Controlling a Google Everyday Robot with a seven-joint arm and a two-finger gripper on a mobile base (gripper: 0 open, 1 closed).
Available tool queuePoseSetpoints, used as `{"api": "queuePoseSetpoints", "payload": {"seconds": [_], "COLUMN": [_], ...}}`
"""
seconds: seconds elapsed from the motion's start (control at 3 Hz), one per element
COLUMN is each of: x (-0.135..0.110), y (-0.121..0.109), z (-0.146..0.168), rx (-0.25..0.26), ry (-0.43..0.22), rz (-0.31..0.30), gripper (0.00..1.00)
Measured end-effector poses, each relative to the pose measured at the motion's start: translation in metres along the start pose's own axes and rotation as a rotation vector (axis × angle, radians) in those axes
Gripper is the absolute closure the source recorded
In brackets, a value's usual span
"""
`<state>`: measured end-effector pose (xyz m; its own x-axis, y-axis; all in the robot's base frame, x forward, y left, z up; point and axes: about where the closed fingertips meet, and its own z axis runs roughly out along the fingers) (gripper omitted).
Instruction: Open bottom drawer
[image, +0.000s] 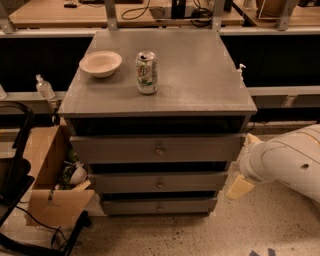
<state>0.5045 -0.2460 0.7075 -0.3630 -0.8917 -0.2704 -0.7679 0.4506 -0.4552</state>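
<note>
Speckled floor (280, 230) runs under a grey cabinet (80, 150) whose tabletop (200, 75) carries a bowl (100, 63) and a can (146, 72), with a cardboard box (47, 200) at its left. Its bottom drawer (130, 206), the slimmest front of three with a small knob (160, 206), sits lowest and looks pushed in. My claw (243, 175) hangs just off the cabinet's right side, level with the middle drawer (125, 182) and apart from the bottom drawer; it is spread open.

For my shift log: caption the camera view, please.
Gripper low beside the cabinet's right edge; bottom drawer shut; can and bowl on top.
</note>
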Motion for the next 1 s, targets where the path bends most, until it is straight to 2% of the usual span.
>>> {"api": "queuePoseSetpoints", "payload": {"seconds": [0.33, 0.67, 1.0], "x": [-0.001, 0.005, 0.012], "y": [0.026, 0.063, 0.085], "z": [0.036, 0.1, 0.159], "rx": [-0.047, -0.105, -0.121], "ry": [-0.049, -0.109, -0.174], "rz": [-0.024, -0.055, -0.11], "gripper": [0.0, 0.0, 0.0]}}
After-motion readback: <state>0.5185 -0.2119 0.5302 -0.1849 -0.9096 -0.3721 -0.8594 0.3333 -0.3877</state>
